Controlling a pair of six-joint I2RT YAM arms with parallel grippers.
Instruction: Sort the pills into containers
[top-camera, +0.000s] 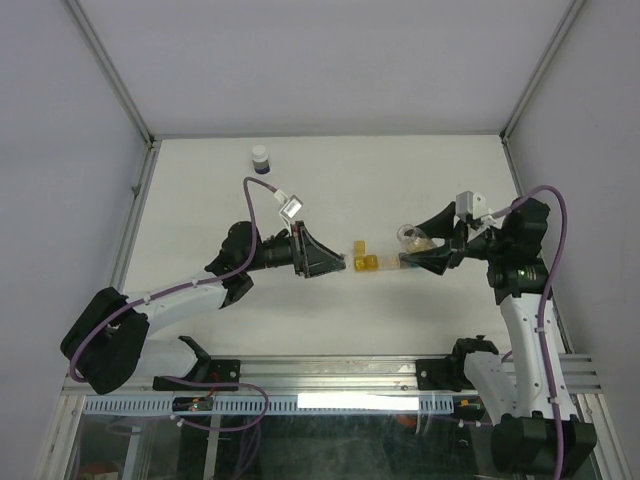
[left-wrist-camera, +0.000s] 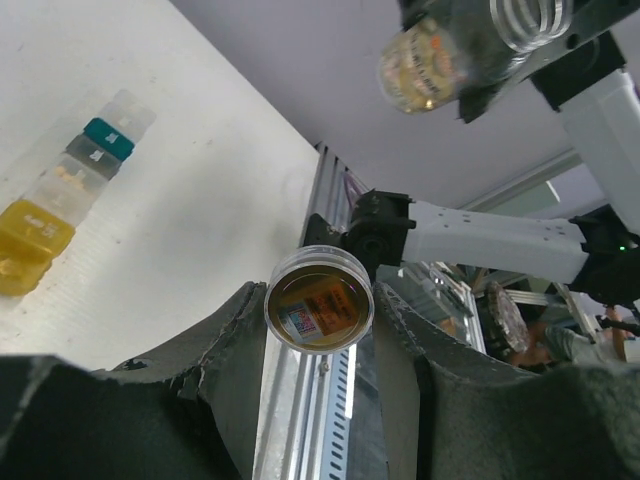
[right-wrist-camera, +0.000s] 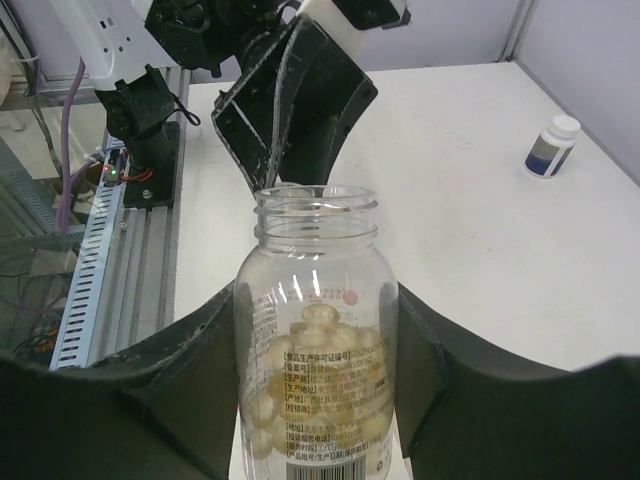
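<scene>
1. The containers, a row of about 6 small ones (two yellow, clear-white, grey, teal, clear) with another yellow one beside its end, lie on the white tabletop at the centre of the top view, between the 2 arms and held by neither.
2. The pills, pale yellow and rounded, sit in the lower half of a clear bottle with an open mouth. The right fingers clamp this bottle around its labelled body, in the right middle of the top view.
3. The left fingers are closed narrowly on a round cap with an orange label, probably the bottle's lid, gripped across its rim.
4. Handling, as a judgement: the bottle looks rigid, smooth and fairly light. A grip low on the body gives control for tipping, but the plastic could slip if the squeeze eases.
5. The pills look small, smooth and free-rolling, so a steep tilt could spill many at once.
6. The containers look very light and thin-walled. A nudge from the bottle's mouth could push one across the tabletop, so pour from just above it.
7. A white-capped bottle stands well apart at the upper left.
</scene>
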